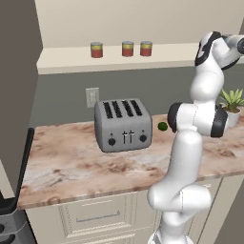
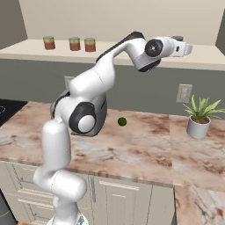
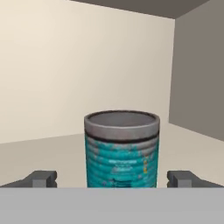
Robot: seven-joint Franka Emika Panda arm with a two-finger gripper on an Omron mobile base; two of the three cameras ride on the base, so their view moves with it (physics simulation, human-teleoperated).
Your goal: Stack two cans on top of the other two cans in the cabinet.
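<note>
Both tool (image 3: 113,178) fingers wide, level, flanking teal can (image 3: 121,151).

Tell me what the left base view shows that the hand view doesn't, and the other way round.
The left base view has the three red cans on the cabinet shelf, the toaster, a small green ball and a potted plant on the counter. The hand view has the teal can upright between the open tool fingertips, not gripped. Both show the pale cabinet interior.
</note>
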